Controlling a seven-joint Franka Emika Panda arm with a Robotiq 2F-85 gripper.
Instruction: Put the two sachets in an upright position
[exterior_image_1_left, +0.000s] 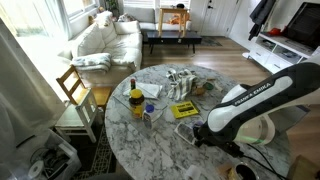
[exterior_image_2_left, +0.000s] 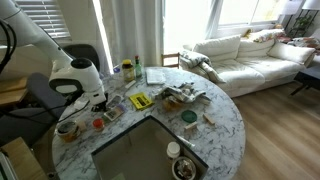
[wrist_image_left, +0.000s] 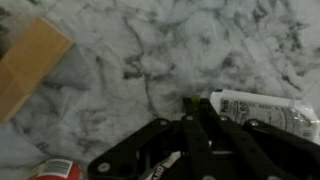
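My gripper (exterior_image_2_left: 100, 100) hangs low over the bench (exterior_image_2_left: 226, 126), near its edge. The two sachets (exterior_image_2_left: 110, 113) lie flat just beside it, between it and the yellow pack (exterior_image_2_left: 140, 101). In the wrist view my dark fingers (wrist_image_left: 190, 125) come in from the bottom, nearly closed, but I cannot tell whether anything is held between them. A white packet (wrist_image_left: 255, 105) lies just beside them, its dark print too blurred to read. A red-topped item (wrist_image_left: 55, 168) sits at the lower corner. The bench top is round, white-grey veined marble. Beyond it are a white sofa (exterior_image_2_left: 250, 55), a wood floor and bright windows.
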